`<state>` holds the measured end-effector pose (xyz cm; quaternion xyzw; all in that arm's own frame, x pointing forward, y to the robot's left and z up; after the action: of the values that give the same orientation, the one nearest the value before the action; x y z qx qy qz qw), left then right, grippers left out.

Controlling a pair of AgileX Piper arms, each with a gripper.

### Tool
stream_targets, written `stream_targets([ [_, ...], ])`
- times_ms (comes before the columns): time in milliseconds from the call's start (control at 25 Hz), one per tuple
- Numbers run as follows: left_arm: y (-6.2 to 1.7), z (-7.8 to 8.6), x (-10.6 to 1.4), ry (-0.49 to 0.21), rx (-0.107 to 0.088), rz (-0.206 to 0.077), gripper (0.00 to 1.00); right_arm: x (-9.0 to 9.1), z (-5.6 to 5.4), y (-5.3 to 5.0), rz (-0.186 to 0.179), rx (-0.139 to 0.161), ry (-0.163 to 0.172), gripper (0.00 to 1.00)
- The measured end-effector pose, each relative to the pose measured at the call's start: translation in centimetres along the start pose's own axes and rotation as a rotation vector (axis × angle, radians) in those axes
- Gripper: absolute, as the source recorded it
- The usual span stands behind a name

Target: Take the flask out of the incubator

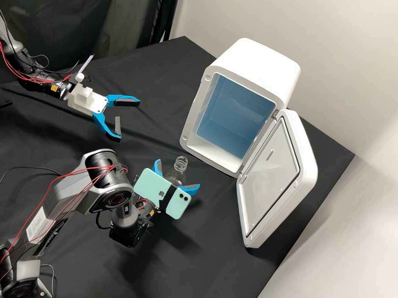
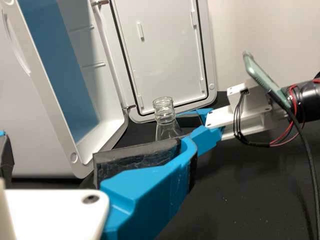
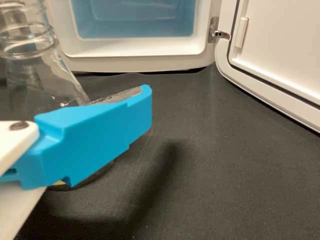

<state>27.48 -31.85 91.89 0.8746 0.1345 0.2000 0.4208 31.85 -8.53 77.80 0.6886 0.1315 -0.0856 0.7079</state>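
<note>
The right tool [image 1: 177,175] sits around the conical flask [image 1: 180,162] on the counter [image 1: 203,263], gripping or not I cannot tell, and a skewed withdrawal could tip the glass over.

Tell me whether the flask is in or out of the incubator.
Out: the flask stands upright on the black bench, in front of the open incubator.

Nothing legible for you on this one.
You've got a white sticker [image 1: 36,223] on the right arm [image 1: 69,194] and a small mark on the mint phone [image 1: 162,195], both too small to read.
</note>
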Motion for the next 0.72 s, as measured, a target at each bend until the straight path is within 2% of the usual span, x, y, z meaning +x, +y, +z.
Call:
stream_targets([
  [80, -0.01, 0.0, -0.1, 0.001, -0.004, 0.009, 1.00, -0.2, -0.3, 0.1, 0.001, -0.005, 0.006, 1.00],
  [200, 0.12, 0.1, -0.1, -0.004, -0.006, 0.042, 1.00, -0.5, -0.6, 0.4, 0.008, -0.012, 0.011, 1.00],
  [440, 0.23, 0.2, -0.3, -0.021, -0.053, 0.085, 1.00, -1.3, -1.0, 1.1, 0.029, -0.021, 0.011, 1.00],
  [520, 0.06, 0.3, -0.3, -0.027, -0.061, 0.088, 1.00, -1.8, -1.5, 1.7, 0.045, -0.033, 0.017, 1.00],
  [600, -0.19, 0.7, -0.3, -0.021, -0.078, 0.085, 1.00, -2.3, -1.7, 2.0, 0.059, -0.038, 0.016, 1.00],
  [720, -0.56, 1.2, -0.3, -0.016, -0.081, 0.078, 1.00, -3.2, -2.3, 2.4, 0.077, -0.052, 0.015, 1.00],
])
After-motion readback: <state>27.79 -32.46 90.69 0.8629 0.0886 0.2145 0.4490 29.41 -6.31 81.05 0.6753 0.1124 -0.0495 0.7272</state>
